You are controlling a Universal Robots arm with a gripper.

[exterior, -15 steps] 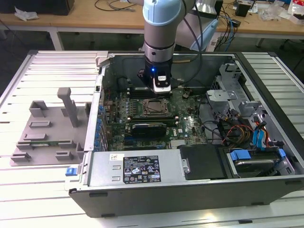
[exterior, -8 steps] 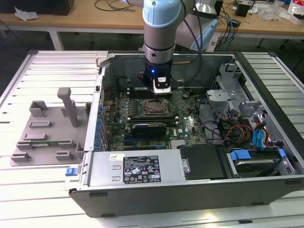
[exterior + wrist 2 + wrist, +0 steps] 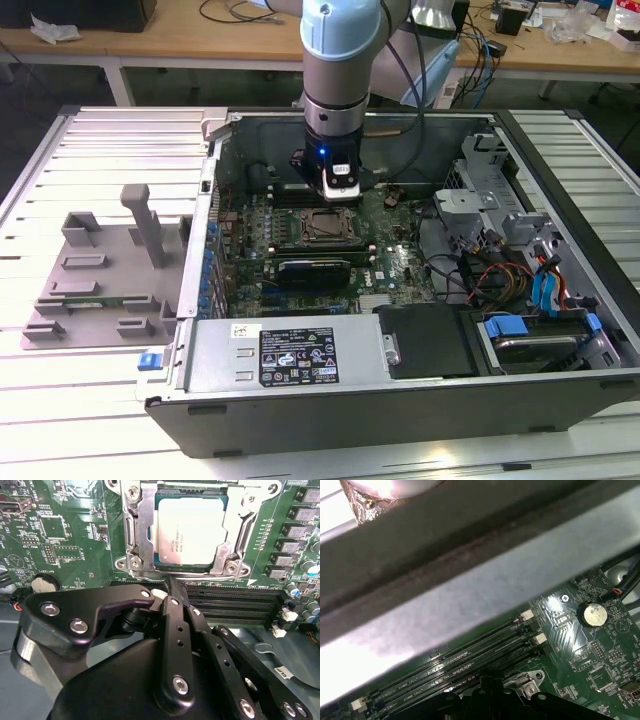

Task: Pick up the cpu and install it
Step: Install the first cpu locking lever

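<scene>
The cpu (image 3: 190, 530), a small square chip with a silver-grey top plate, lies flat inside the metal-rimmed socket frame (image 3: 135, 530) on the green motherboard. In the exterior view that socket (image 3: 325, 228) sits mid-board in the open computer case, and my gripper (image 3: 340, 195) hangs just behind it, low over the board. In the second wrist view the black fingers come together at the gripper (image 3: 169, 582), right at the socket's edge, and hold nothing. The chip is apart from them. The fingers' dark linkage (image 3: 490, 695) also shows in the first wrist view.
Black memory slots (image 3: 230, 602) run beside the socket. A long black expansion card (image 3: 313, 270) lies in front of it, then the power supply (image 3: 290, 350). A coin battery (image 3: 592, 614), loose cables (image 3: 480, 275), a drive cage (image 3: 540, 330) and a grey fixture tray (image 3: 100, 270) surround the work area.
</scene>
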